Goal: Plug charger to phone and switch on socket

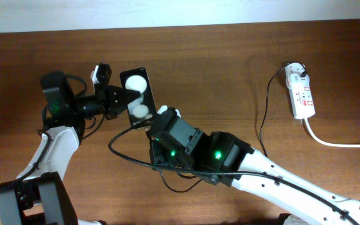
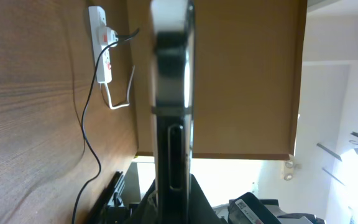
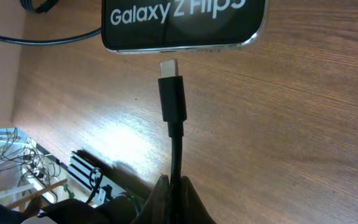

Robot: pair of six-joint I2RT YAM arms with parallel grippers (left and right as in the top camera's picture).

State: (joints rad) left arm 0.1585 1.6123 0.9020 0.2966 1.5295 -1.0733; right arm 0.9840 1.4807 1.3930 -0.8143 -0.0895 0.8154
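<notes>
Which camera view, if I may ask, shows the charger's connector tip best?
Right wrist view: the connector tip is sharp, just short of the phone. Overhead, it shows small beside the right hand; left wrist shows only cable.

phone point(image 3: 179, 25): most of it cut off by the top edge in the right wrist view; blurred and edge-on in the left wrist view.
right gripper point(image 3: 174, 186): fingers dark, cropped at the bottom edge; hidden beneath its own wrist from overhead.
charger point(image 3: 173, 102): part of the cable hidden under the right arm point(image 1: 230, 156) from overhead.
socket point(image 1: 302, 95): switch positions too small to tell.
left gripper point(image 1: 122, 99): fingers cropped in its own view.
</notes>
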